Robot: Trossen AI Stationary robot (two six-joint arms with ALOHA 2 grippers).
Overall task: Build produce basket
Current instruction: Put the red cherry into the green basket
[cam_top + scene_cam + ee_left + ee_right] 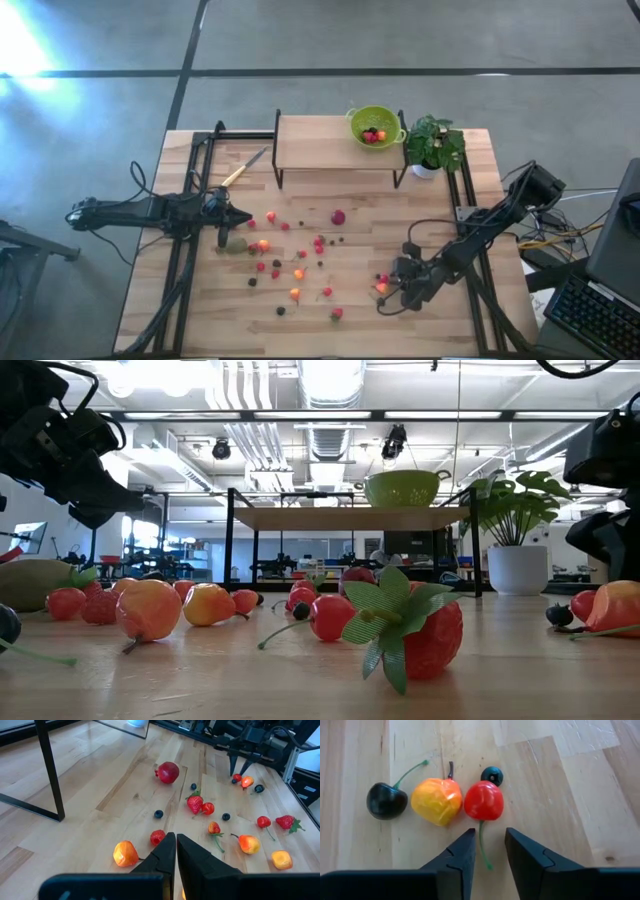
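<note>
The lime-green produce basket (375, 126) stands on a raised wooden shelf (320, 142) at the table's far side, with a few red fruits inside. Small red, orange and dark produce (297, 272) lies scattered over the table's middle, and a brownish-green oval fruit (236, 244) lies at the left. My right gripper (490, 837) is open, tipped down over a red cherry (484, 800). The cherry's green stem (483, 845) lies in the gap between the fingers. An orange fruit (436, 801) and a dark cherry (386, 800) lie beside it. My left gripper (176, 840) is shut and holds nothing, hovering by the oval fruit.
A potted plant (433, 145) stands right of the shelf. A yellow-handled knife (243, 168) lies at the far left. The shelf's black legs (50, 770) stand on the table. A strawberry (420, 630) lies near the front edge. Black rails (185, 260) run along both sides.
</note>
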